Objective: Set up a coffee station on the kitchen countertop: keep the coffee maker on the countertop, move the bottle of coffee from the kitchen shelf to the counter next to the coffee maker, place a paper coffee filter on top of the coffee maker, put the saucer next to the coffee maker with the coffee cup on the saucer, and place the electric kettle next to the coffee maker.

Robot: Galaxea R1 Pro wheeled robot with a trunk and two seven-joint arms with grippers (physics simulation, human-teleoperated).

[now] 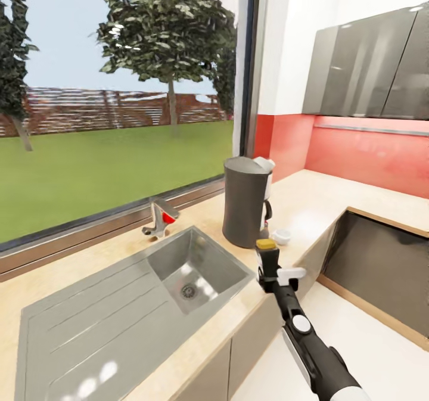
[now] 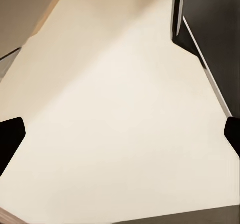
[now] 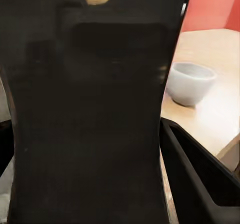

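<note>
Sink inset in table. Coffee maker upright by window; coffee cup just beside it. Right claw pinching bottle of coffee above table edge. Likely rigid, smooth-sided, light; grip around body. Left claw spread.

A tall, dark, glossy jar body sits close up between the black fingers of the right pincer — one finger presses against its side at about four o'clock, the other just edges in at eight o'clock. A small yellowish glint shows near the jar's top, around twelve o'clock. Past the jar, toward two o'clock, a small round white cup stands upright on the light beige wood-look desk — clear of the jar and the finger. A red wall rises behind the desk at one o'clock.
</note>
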